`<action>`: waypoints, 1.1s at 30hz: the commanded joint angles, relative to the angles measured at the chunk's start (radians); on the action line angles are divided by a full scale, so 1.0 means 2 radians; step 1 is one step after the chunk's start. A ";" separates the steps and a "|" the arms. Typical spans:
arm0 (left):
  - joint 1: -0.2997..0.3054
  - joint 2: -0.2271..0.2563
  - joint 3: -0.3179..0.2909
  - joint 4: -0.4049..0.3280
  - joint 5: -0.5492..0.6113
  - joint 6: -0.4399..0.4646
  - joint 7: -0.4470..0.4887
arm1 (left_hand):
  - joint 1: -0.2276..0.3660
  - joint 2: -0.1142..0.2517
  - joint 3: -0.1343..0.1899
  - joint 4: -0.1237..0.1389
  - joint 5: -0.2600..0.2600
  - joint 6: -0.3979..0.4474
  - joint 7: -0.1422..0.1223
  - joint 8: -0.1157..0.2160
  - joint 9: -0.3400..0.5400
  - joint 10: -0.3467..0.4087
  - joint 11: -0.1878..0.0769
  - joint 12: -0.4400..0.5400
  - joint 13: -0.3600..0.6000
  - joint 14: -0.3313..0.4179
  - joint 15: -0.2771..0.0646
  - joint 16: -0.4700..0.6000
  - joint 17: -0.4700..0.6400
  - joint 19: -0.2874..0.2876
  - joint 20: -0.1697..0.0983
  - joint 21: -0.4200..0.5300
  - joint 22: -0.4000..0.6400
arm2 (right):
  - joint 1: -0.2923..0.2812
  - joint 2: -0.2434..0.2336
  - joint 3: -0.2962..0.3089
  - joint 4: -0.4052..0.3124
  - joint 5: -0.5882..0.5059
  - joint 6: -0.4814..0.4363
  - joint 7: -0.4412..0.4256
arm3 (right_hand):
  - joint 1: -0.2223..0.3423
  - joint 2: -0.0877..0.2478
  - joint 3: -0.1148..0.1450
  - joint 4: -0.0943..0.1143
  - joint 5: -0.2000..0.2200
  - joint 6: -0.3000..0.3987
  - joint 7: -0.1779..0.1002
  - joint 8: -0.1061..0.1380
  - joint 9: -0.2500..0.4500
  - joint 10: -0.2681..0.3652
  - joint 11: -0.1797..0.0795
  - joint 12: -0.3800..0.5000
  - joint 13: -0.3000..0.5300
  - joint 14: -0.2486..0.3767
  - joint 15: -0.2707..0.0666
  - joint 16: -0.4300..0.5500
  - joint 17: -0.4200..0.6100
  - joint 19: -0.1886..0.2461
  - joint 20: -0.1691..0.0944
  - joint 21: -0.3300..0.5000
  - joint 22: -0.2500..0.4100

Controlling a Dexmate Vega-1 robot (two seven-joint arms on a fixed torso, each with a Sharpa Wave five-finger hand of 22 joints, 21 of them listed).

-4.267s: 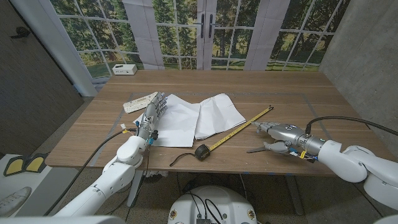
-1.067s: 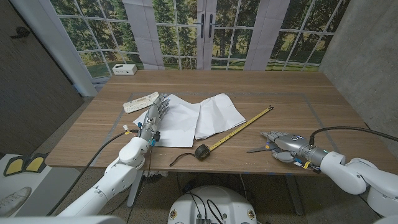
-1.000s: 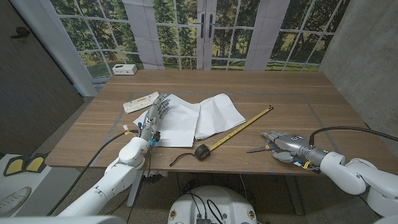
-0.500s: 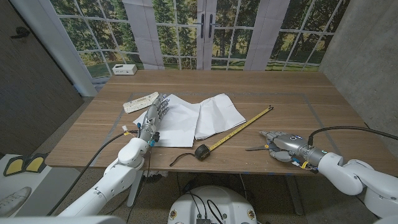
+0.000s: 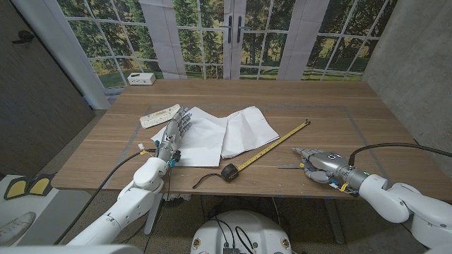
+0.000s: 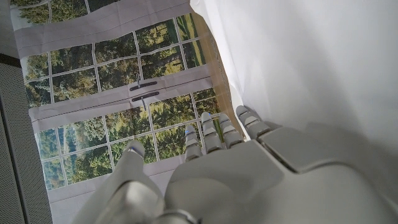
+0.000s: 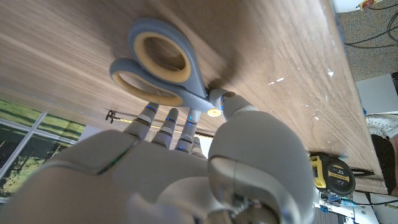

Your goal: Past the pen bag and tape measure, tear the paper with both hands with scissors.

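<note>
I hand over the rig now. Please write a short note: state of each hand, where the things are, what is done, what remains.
Left hand: holds nothing, fingers out over the white paper's left edge.
Right hand: on the table's right front, fingertips at the scissors; the right wrist view shows no grip yet.
Tape measure: near the front edge, its yellow tape drawn out toward the right rear.
Done: nothing; paper whole.
Left: grasp scissors, cut paper.

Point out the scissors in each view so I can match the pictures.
Head view: scissors lie on the table by the right hand, right of the tape measure.
Right wrist view: blue handles of the scissors beyond the fingers.
Left wrist view: not in it.
Shared landmark: the tape measure case.
</note>
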 commanded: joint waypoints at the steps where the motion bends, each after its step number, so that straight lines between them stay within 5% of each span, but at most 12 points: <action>1: 0.004 0.001 -0.003 0.000 -0.001 0.000 0.001 | -0.001 0.005 0.000 0.000 0.003 -0.001 0.000 -0.002 0.001 0.004 -0.001 0.000 0.001 0.004 -0.031 -0.001 0.001 0.001 -0.003 0.000 0.001 | 0.012 -0.012 -0.023 0.010 0.014 -0.017 -0.038 | 0.010 0.001 0.008 0.000 0.009 -0.015 0.000 0.001 0.002 0.026 -0.014 0.007 -0.005 0.007 -0.051 0.001 0.003 0.006 0.001 0.002 0.001; 19: -0.003 -0.007 0.002 0.011 0.002 -0.011 -0.005 | -0.003 0.006 -0.001 0.002 0.003 0.001 0.002 -0.001 0.001 0.010 -0.001 0.002 0.001 0.005 -0.032 0.000 0.001 0.002 -0.003 0.000 0.001 | -0.007 -0.025 0.007 0.005 0.053 -0.010 -0.070 | 0.020 0.001 0.027 0.006 0.031 -0.001 0.005 0.000 0.002 0.043 -0.012 0.013 -0.024 0.018 -0.054 -0.002 0.007 0.015 0.002 0.000 0.000; 33: -0.002 -0.010 0.002 0.012 0.002 -0.015 -0.003 | -0.003 0.006 -0.002 0.002 0.003 0.004 0.002 0.000 0.001 0.013 0.000 0.002 0.001 0.007 -0.033 0.000 0.001 0.004 -0.004 0.001 0.001 | -0.017 0.014 0.066 -0.005 0.084 0.044 -0.076 | 0.019 -0.004 0.035 0.009 0.041 0.008 0.010 -0.001 0.002 0.059 -0.012 0.017 -0.037 0.028 -0.056 -0.004 0.009 0.021 0.005 -0.001 0.000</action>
